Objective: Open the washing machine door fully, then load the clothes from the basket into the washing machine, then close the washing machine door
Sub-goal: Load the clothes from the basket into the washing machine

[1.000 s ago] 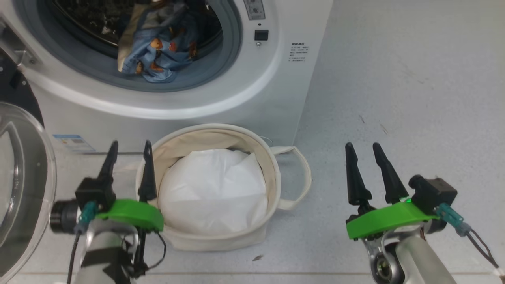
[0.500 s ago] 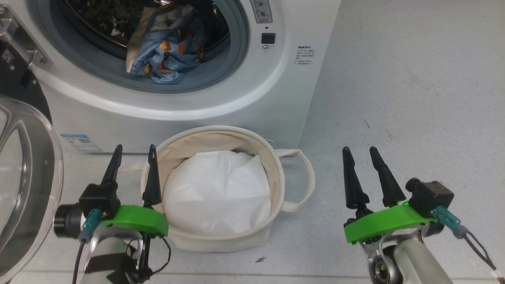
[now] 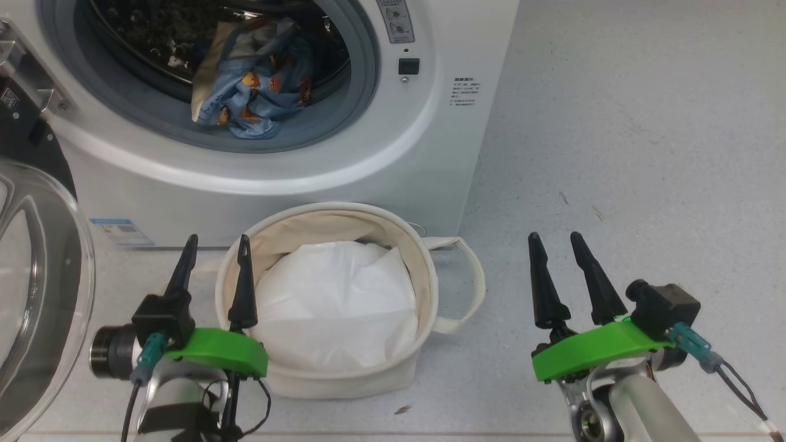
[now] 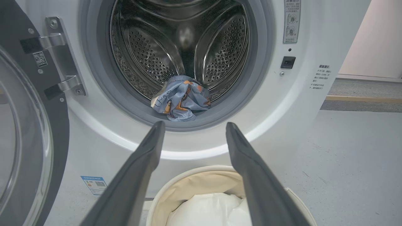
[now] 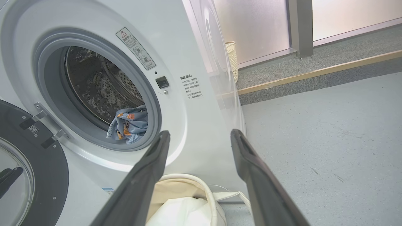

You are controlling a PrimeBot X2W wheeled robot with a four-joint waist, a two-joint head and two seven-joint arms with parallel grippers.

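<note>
Left gripper (image 3: 218, 239) low at the left of the head view, fingers spread wide with nothing between them, inner finger standing right at the near-left rim of the basket (image 3: 424, 276); impossible to tell whether touching it. Right gripper (image 3: 554, 236) low at the right, likewise spread and empty, over bare grey floor (image 3: 614, 123), well apart from the basket. Inside the basket, a plain white padding sheet (image 3: 334, 301). The clothes (image 3: 258, 92), blue fabric with orange-brown faces and a cream-beige edge, bunched at the lower front of the drum and spilling onto the grey seal of the washing machine (image 3: 430, 141), well ahead of both pairs of fingertips and touched by neither. The washing machine door (image 3: 37, 294) swung open at the far left, its clear glass bowl just beside the left arm. In the left wrist view, the clothes (image 4: 182, 99) just above the gap between the tips of the left gripper (image 4: 194, 124), with the basket (image 4: 194, 179) below, between the fingers. In the right wrist view, the clothes (image 5: 128, 124) up and to the left of the right gripper (image 5: 200, 133), the basket (image 5: 188, 182) low between its fingers, the door (image 5: 31, 175) at the lower left.
</note>
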